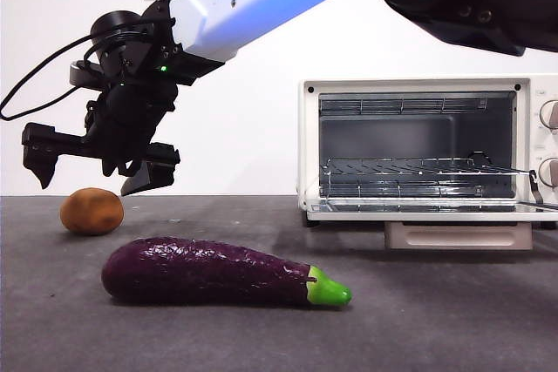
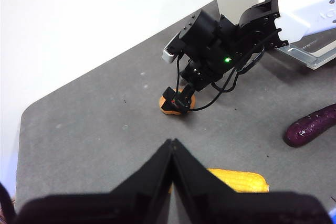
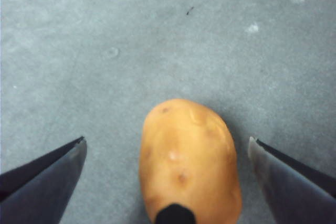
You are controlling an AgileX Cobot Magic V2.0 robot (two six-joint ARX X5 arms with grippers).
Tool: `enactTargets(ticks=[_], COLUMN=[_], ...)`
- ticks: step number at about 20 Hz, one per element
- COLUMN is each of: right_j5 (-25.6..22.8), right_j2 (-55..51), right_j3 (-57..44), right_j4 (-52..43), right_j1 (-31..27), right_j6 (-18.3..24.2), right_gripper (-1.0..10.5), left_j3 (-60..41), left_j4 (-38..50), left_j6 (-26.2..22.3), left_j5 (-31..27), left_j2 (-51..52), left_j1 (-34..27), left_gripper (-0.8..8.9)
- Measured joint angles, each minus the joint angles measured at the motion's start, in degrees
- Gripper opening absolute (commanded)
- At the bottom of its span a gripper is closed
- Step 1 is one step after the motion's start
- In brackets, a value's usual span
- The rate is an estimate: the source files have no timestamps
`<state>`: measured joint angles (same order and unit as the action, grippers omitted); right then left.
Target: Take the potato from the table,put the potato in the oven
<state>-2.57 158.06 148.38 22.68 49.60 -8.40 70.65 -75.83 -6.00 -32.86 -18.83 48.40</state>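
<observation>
The potato (image 3: 189, 163) lies on the worktop (image 1: 436, 320), well apart from the oven (image 1: 418, 150). The right end effector (image 1: 91, 163) hangs over it, jaws spread wide. It looks firm, matte and light (rounded, so it may roll); pinch across its narrow middle. The left end effector (image 2: 172, 148) waits, closed.

The potato (image 1: 91, 211) lies on the table (image 1: 436, 311), left of the oven (image 1: 418, 150) — the eggplant (image 1: 222, 273) lies in front, and the right gripper (image 1: 100, 167) hangs just above the potato.
</observation>
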Motion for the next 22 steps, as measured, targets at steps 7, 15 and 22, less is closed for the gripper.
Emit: enactTargets(ticks=[7,15,22], right_j5=[1.07,-0.5,-0.46], right_j2=[1.88,1.97,2.12], right_j3=[0.0,0.0,5.18], right_j4=[0.04,4.0,10.14], right_j1=[0.22,0.37,0.39], right_j6=[-1.46,-1.92,-3.41], right_gripper=[7.0,0.6,0.6], left_j3=[0.0,0.0,0.0], left_j4=[0.02,0.0,0.02], left_j6=[0.0,0.02,0.55], left_j5=[0.0,0.0,0.02], left_j2=[0.0,0.0,0.0], left_j1=[0.0,0.0,0.0], left_gripper=[-0.08,-0.08,-0.08])
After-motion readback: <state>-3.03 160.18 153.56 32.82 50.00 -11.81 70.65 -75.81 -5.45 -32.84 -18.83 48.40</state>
